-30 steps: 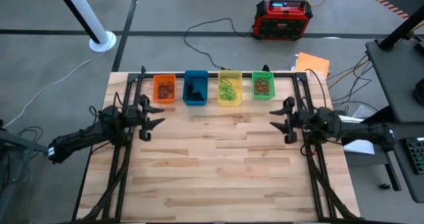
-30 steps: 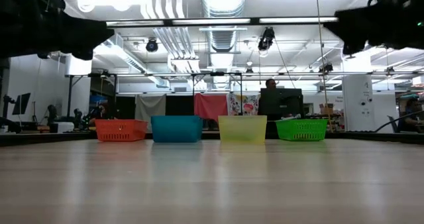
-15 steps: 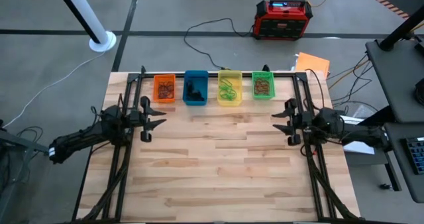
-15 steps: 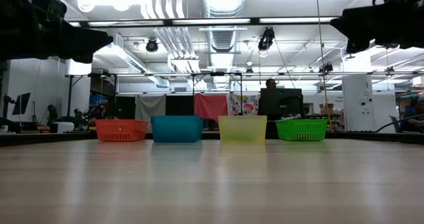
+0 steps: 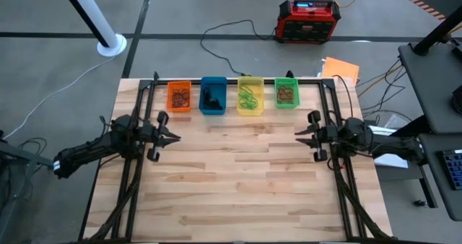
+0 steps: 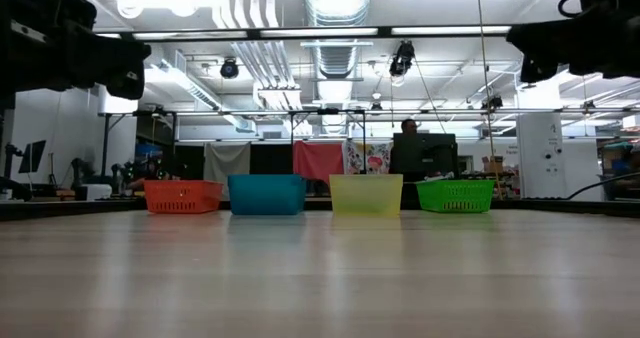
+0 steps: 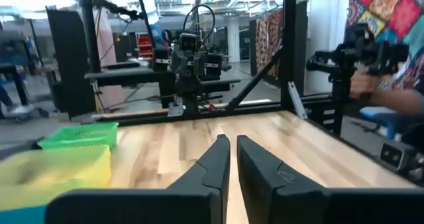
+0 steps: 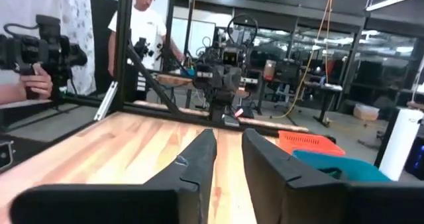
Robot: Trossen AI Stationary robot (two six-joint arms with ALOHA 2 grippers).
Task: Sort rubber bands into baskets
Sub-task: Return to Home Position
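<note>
Baskets [image 5: 232, 95] line the frame's top; my left gripper [image 5: 172, 135] pressed together, right gripper [image 5: 300, 134] narrowly parted, both below, empty.

Light wood plank table [image 5: 238, 179], black frame rails along edges. On it, far edge, row of 4 baskets: orange [image 5: 179, 97], blue [image 5: 212, 95], yellow [image 5: 250, 95], green [image 5: 286, 92]. All apart, w/ narrow gaps.

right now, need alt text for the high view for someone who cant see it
Four baskets, orange, blue, yellow and green, stand in a row along the far edge of a wooden table, all but the blue one holding rubber bands. The left pincer and right pincer hang at the sides, empty.
</note>
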